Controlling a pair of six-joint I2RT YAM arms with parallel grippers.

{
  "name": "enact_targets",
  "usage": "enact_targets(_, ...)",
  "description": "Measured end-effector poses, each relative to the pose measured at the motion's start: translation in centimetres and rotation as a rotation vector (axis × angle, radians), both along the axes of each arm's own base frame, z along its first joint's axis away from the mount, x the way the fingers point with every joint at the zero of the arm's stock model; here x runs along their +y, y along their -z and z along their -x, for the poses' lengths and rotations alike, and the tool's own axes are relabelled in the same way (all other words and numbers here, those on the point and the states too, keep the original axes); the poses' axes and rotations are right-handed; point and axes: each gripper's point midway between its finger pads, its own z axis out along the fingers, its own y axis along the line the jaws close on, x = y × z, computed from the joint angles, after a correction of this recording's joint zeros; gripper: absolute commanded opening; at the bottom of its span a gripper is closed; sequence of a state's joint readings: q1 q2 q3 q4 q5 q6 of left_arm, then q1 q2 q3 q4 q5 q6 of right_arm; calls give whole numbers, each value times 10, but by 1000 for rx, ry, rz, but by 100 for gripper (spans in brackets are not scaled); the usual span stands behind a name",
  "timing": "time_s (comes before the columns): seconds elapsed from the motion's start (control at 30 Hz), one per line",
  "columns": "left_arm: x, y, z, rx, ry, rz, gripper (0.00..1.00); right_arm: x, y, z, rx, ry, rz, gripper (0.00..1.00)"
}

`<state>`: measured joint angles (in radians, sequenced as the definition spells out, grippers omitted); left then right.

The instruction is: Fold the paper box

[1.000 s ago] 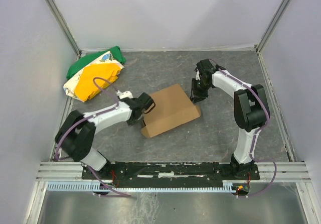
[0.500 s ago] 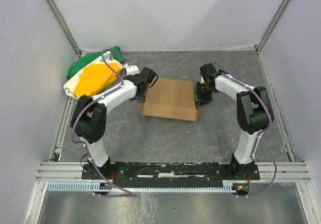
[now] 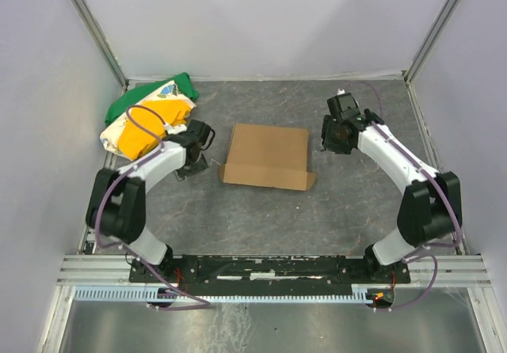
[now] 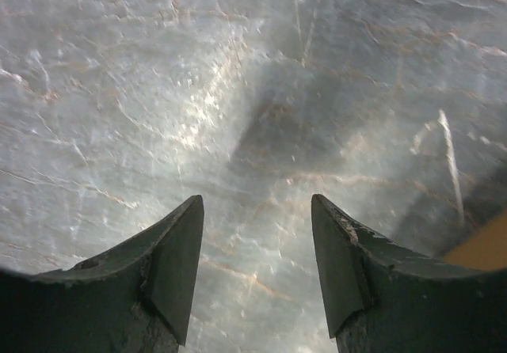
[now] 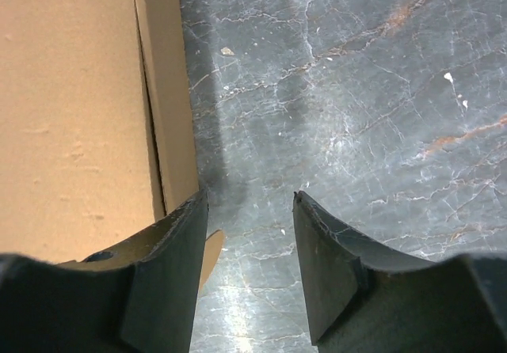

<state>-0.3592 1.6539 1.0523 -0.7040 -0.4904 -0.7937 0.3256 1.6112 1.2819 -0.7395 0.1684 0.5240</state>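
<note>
The paper box (image 3: 266,157) lies on the grey table with its lid down but its front flap still sticking out, a compact brown rectangle with a small tab poking out at its near right corner. My left gripper (image 3: 196,152) is to the left of it, apart from the box and open; its wrist view shows only bare table between the fingers (image 4: 256,203). My right gripper (image 3: 331,137) hangs just off the box's right side, open. In the right wrist view the paper box (image 5: 71,115) fills the left, and the gripper (image 5: 249,196) holds nothing, its left finger (image 5: 170,266) next to the box's side wall.
A green, yellow and white cloth bundle (image 3: 150,119) lies at the back left, close behind my left arm. Grey walls enclose the table on three sides. A metal rail (image 3: 269,266) runs along the near edge by the arm bases.
Both grippers have opened wider and drawn back from the box, left to the left, right to the back right. The box has turned square and now lies flat.
</note>
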Motion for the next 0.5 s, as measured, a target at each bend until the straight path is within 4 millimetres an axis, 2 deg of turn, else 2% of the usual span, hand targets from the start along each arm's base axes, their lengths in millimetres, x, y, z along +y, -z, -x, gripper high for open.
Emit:
enact_targets(0.1, -10, -17, 7, -71, 20, 127, 66, 1, -10, 9, -44, -7, -44, 64)
enact_targets(0.17, -27, -32, 6, -146, 78, 231, 69, 7, -13, 18, -72, -35, -99, 82)
enact_targets(0.23, -42, -50, 5, -240, 152, 329, 71, 14, -13, 30, -92, -69, -161, 89)
enact_targets(0.33, -62, -81, 8, -395, 282, 449, 72, 24, -12, 51, -124, -128, -243, 95)
enact_targets(0.4, -72, -93, 11, -454, 362, 492, 72, 28, -10, 60, -128, -155, -274, 98)
enact_targets(0.5, -87, -95, 14, -470, 460, 546, 74, 35, -4, 67, -118, -190, -312, 99)
